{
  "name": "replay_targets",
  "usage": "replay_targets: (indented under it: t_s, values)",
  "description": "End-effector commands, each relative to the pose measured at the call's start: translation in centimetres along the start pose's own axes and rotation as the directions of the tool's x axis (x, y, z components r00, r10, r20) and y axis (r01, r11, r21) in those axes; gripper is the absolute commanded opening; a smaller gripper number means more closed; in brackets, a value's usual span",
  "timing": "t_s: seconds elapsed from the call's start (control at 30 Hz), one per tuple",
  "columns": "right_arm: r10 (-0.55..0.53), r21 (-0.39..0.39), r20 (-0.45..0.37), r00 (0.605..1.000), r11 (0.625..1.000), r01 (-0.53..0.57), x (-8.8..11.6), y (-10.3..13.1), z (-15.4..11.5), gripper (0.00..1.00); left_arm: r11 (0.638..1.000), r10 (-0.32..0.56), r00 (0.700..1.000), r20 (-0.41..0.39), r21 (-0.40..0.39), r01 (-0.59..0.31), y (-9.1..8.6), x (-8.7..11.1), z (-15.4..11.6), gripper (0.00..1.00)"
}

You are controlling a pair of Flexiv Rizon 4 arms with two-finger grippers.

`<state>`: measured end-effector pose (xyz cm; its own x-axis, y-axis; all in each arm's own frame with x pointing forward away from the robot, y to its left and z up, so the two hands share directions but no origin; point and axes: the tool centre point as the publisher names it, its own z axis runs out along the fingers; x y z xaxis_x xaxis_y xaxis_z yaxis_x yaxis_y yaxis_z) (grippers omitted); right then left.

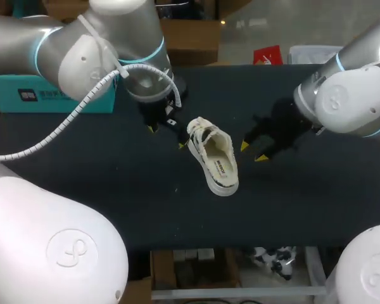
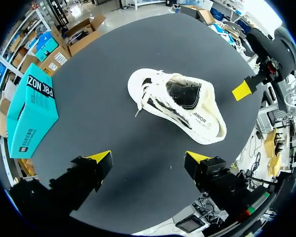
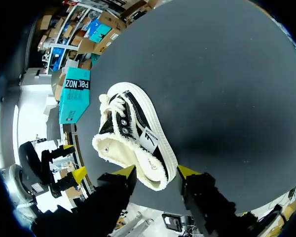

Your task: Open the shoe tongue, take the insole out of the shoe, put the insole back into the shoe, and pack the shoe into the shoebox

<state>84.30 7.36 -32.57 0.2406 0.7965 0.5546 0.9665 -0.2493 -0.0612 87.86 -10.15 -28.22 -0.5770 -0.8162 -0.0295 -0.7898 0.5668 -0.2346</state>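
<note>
One shoe [image 1: 214, 155], white with black trim, upright on its sole mid table [image 1: 114, 202]. One teal shoebox [image 1: 16, 98], open, well apart from the shoe at the table edge, past the left arm. Two grippers, one on each side of the shoe. Left gripper [image 1: 167, 137]: fingers spread wide, holding nothing, one tip just beside the shoe's laced end. Right gripper [image 1: 253, 152]: fingers apart, holding nothing, tips near the shoe's fuzzy collar, contact not clear. Left arm partly hides the shoebox in the head view.
</note>
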Motion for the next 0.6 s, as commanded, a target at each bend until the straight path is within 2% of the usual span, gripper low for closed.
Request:
replay_targets:
  t_s: [0.03, 0.07, 0.1, 0.17, 0.2, 0.23, 0.33, 0.6]
  values:
    - [-0.001, 0.019, 0.020, 1.000, 1.000, 0.000, -0.2, 0.4, -0.1, 1.00, 0.998, -0.032, 0.998, 0.050, -0.055, 0.035, -0.4, 0.5, 0.5, 1.00]
    - [-0.040, -0.002, 0.014, 0.999, 0.999, 0.041, -0.7, 0.8, -0.2, 1.00, 0.995, -0.054, 0.997, 0.062, -0.075, 0.059, -0.4, 0.6, 0.7, 1.00]
    - [-0.070, 0.010, 0.029, 0.997, 0.998, 0.070, -0.7, 1.2, -0.5, 1.00, 0.993, -0.077, 0.996, 0.041, -0.086, 0.080, -0.4, 0.6, 0.8, 1.00]
    - [-0.090, -0.014, 0.081, 0.993, 0.996, 0.091, -0.5, 1.6, -1.0, 1.00, 0.986, -0.129, 0.991, 0.039, -0.104, 0.132, -0.3, 0.6, 1.1, 1.00]
    - [-0.136, -0.010, 0.111, 0.985, 0.990, 0.138, -0.3, 1.8, -1.3, 1.00, 0.976, -0.176, 0.984, 0.002, -0.128, 0.175, -0.2, 0.6, 1.3, 1.00]
    - [-0.143, -0.014, 0.126, 0.982, 0.989, 0.146, -0.2, 1.8, -1.4, 1.00, 0.972, -0.193, 0.981, 0.003, -0.135, 0.192, -0.2, 0.6, 1.5, 1.00]
    - [-0.291, 0.007, 0.147, 0.945, 0.956, 0.293, -0.4, 2.1, -2.4, 1.00, 0.972, -0.193, 0.981, 0.003, -0.135, 0.192, -0.2, 0.6, 1.5, 1.00]
    - [-0.291, 0.007, 0.147, 0.945, 0.956, 0.293, -0.4, 2.1, -2.4, 1.00, 0.969, -0.210, 0.978, 0.010, -0.135, 0.209, -0.1, 1.0, 1.5, 1.00]
